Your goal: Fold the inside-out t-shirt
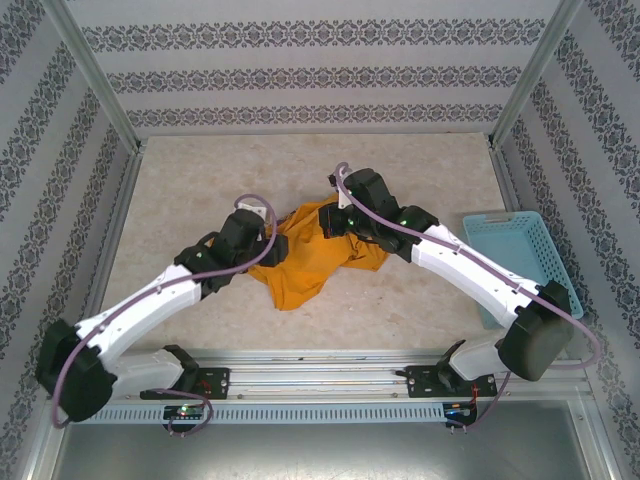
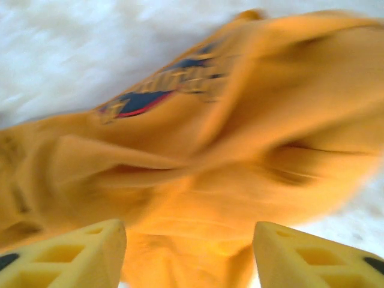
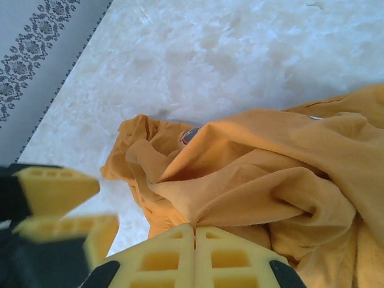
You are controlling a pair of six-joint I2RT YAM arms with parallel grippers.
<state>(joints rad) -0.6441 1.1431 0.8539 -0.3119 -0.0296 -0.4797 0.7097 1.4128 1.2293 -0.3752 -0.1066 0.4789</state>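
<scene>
A mustard-orange short-sleeved cotton t-shirt (image 1: 310, 262) lies crumpled near the centre of the pale marbled worktop (image 1: 200, 180). The heap's long axis runs roughly from 9 o'clock to 3 o'clock. A small blue-and-red print (image 2: 144, 103) faces up among the folds on the side towards 9 o'clock.

The left end effector (image 2: 187, 233) sits at the shirt's 9 o'clock edge. Its yellow fingers (image 2: 72, 255) stand apart and grip nothing, with loose cloth lying in the gap and just beyond the tips.

The right end effector (image 3: 195, 231) is at the garment's 12 to 1 o'clock side. Its two yellow fingers are pressed flat together, and a gather of cloth runs straight into their tips, with creases fanning away from that point, so it looks clamped on the fabric. From the right wrist the rest of the shirt spreads away towards 3 and 4 o'clock. The left arm's parted fingers show blurred at 8 o'clock.

A light-blue plastic lattice basket (image 1: 515, 245) stands at the worktop's 3 o'clock edge, well apart from the shirt. The right arm crosses over its near corner, and the basket's floor shows bare where it is visible.
</scene>
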